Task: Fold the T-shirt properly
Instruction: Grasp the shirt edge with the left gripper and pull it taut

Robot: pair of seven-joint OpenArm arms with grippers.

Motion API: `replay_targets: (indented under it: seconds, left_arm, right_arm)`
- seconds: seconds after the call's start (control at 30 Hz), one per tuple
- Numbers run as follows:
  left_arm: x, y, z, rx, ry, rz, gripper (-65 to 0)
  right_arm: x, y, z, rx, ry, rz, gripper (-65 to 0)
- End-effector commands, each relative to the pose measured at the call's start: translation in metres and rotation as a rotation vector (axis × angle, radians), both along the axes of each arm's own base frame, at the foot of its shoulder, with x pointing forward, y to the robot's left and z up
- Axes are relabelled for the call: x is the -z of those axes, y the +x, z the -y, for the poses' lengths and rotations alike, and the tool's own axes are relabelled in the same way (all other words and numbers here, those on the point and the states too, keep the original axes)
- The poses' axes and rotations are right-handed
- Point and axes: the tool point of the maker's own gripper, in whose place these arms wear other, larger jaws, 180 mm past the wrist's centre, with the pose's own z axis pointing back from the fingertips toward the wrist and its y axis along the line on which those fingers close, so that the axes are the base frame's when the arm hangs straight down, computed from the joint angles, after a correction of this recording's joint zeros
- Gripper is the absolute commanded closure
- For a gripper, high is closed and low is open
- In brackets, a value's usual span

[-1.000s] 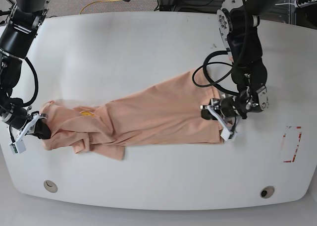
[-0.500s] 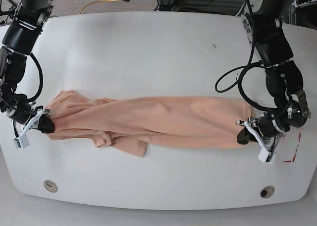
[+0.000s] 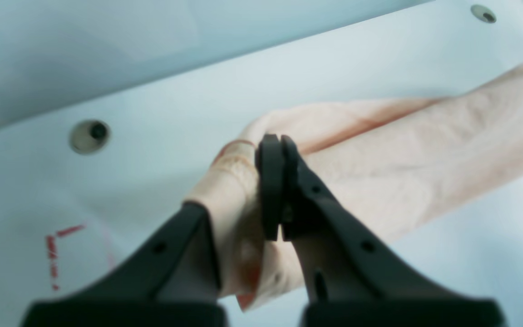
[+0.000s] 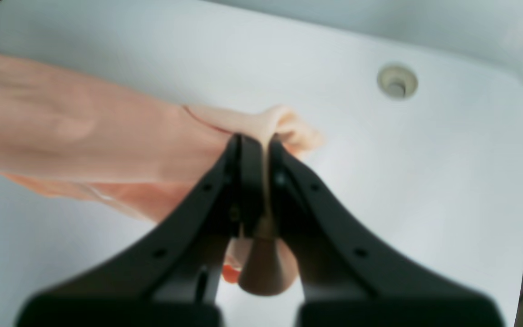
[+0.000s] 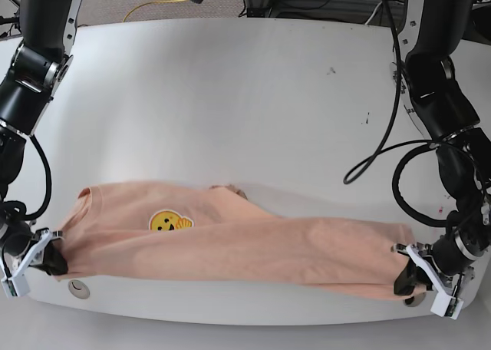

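The T-shirt (image 5: 230, 246) now hangs stretched in a long band along the near edge of the table (image 5: 230, 97), closer to that edge than half a second ago, when it lay across the middle. Its yellow face patch (image 5: 170, 222) now shows on top near the collar end; earlier that patch was out of sight.

The left gripper (image 5: 404, 279) has come up at the near corner on the base view's right, its fingers clamped together on the hem end of the shirt (image 3: 379, 172). The right gripper (image 5: 55, 259) sits at the opposite near corner, fingers pressed shut on a pinch of the shoulder cloth (image 4: 266, 131).

The lower fold of the shirt lies just beside the table's front rim. A round hole (image 5: 77, 288) in the tabletop is near the right gripper, and another (image 5: 415, 298) lies just beside the left gripper. A red marked outline (image 3: 61, 254) shows on the table near the left gripper.

Beyond the shirt, the far part of the table is bare white surface reaching back to both arms' bases.
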Motion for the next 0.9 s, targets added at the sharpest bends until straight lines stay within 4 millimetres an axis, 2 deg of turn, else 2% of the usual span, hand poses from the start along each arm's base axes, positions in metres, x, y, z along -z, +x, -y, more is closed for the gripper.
replay_targets:
  seconds: [0.0, 0.03, 0.13, 0.27, 0.37, 0.43, 0.5, 0.53, 0.6, 0.7, 0.77, 0.83, 0.87]
  left_arm:
    - [-0.023, 0.0, -0.01, -0.022, 0.002, 0.064, 0.0]
    - [-0.031, -0.002, -0.016, -0.039, -0.004, 0.09, 0.0]
    - [-0.075, -0.014, -0.033, -0.099, 0.006, 0.221, 0.0]
    - [-0.114, -0.015, -0.051, -0.142, 0.008, 0.299, 0.0]
    - [-0.133, -0.017, -0.064, -0.168, 0.008, 0.336, 0.0]
    - [-0.143, -0.017, -0.068, -0.175, 0.006, 0.354, 0.0]
    - [-0.143, -0.015, -0.074, -0.181, 0.003, 0.345, 0.0]
    - [-0.142, -0.015, -0.075, -0.181, 0.002, 0.341, 0.0]
    - [-0.14, -0.014, -0.074, -0.18, -0.001, 0.338, 0.0]
    - [-0.116, -0.014, -0.073, -0.178, 0.001, 0.284, 0.0]
    - [-0.102, -0.014, -0.069, -0.169, -0.007, 0.256, 0.0]
    - [-0.074, -0.015, -0.061, -0.155, -0.019, 0.198, 0.0]
    - [-0.065, -0.015, -0.059, -0.154, -0.02, 0.179, 0.0]
  right_arm:
    - [-0.047, 0.006, 0.011, 0.014, -0.025, 0.114, 0.0]
    - [-0.057, 0.007, 0.013, 0.017, -0.032, 0.133, 0.0]
    - [-0.082, 0.01, 0.011, 0.002, -0.074, 0.16, 0.0]
    - [-0.116, 0.009, 0.023, 0.023, -0.109, 0.215, 0.0]
    - [-0.13, 0.007, 0.023, 0.016, -0.122, 0.248, 0.0]
    - [-0.139, 0.002, 0.031, 0.017, -0.137, 0.265, 0.0]
    - [-0.141, -0.003, 0.037, 0.015, -0.138, 0.267, 0.0]
    - [-0.142, -0.004, 0.033, 0.001, -0.128, 0.274, 0.0]
    - [-0.132, -0.007, 0.029, -0.026, -0.096, 0.259, 0.0]
    - [-0.114, -0.017, 0.036, -0.028, -0.052, 0.232, 0.0]
    - [-0.094, -0.023, 0.04, -0.022, -0.011, 0.205, 0.0]
    - [-0.064, -0.035, 0.046, -0.009, 0.049, 0.162, 0.0]
    - [-0.057, -0.039, 0.047, -0.006, 0.061, 0.151, 0.0]
